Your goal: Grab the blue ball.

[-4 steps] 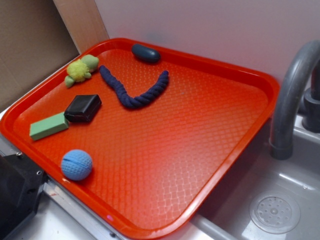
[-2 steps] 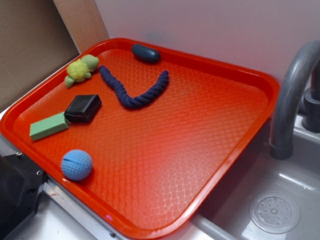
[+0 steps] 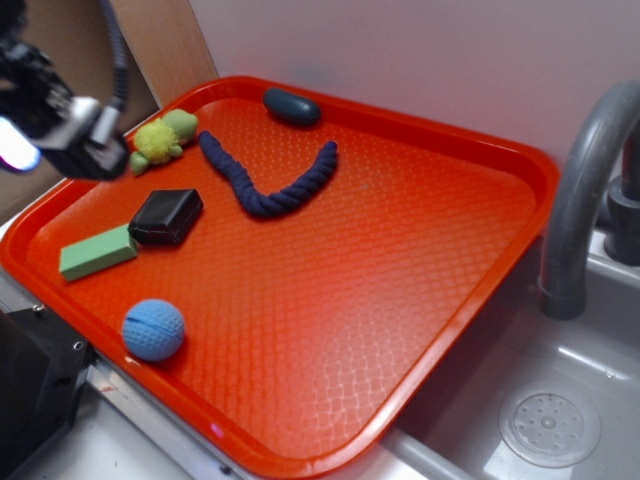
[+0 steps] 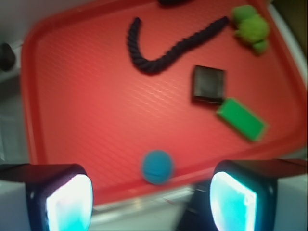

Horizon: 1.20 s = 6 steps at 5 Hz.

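My gripper hangs released, fingers wide apart, at the exterior frame's upper left; the blue ball lies well apart, lower left on the red tray.

— Visible where?
— Upper left corner of the exterior view: black robot arm with a dark cable, ending in the black-and-grey two-fingered gripper, blurred, raised off the surface.
— Orientation?
— Angled downward, camera side facing the work area.
— Jaw state?
— Spread wide in the wrist view: two black fingers with pale glowing pads at the bottom corners, broad gap between, nothing held, nothing touched.
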{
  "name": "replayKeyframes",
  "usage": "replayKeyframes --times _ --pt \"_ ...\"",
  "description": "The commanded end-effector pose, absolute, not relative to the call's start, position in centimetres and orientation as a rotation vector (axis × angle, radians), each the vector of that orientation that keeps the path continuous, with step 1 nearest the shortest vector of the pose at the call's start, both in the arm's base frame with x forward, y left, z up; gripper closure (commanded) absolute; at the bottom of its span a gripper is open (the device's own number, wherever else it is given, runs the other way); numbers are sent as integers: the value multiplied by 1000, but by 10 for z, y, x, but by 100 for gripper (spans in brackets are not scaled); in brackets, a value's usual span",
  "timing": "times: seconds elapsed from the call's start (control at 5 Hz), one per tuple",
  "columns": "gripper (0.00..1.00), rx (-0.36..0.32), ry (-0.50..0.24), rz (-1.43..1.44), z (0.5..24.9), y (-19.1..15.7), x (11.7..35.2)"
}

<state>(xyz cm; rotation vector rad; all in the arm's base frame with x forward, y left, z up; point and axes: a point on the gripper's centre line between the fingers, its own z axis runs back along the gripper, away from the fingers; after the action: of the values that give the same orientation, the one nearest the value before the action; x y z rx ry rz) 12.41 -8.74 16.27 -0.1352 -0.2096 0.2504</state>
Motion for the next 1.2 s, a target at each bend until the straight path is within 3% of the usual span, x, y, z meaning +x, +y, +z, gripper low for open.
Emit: replayKeyframes --times 0.0,0.4,0.6,0.8,1.0 --pt "0 -233 -199 211 150 -105 130" --pt "0 -233 -199 211 150 -105 130" --pt "0 -95 -98 200 98 -89 126" --pt "0 -72 -54 162 59 -84 118" --pt "0 -122 -72 130 41 -79 119"
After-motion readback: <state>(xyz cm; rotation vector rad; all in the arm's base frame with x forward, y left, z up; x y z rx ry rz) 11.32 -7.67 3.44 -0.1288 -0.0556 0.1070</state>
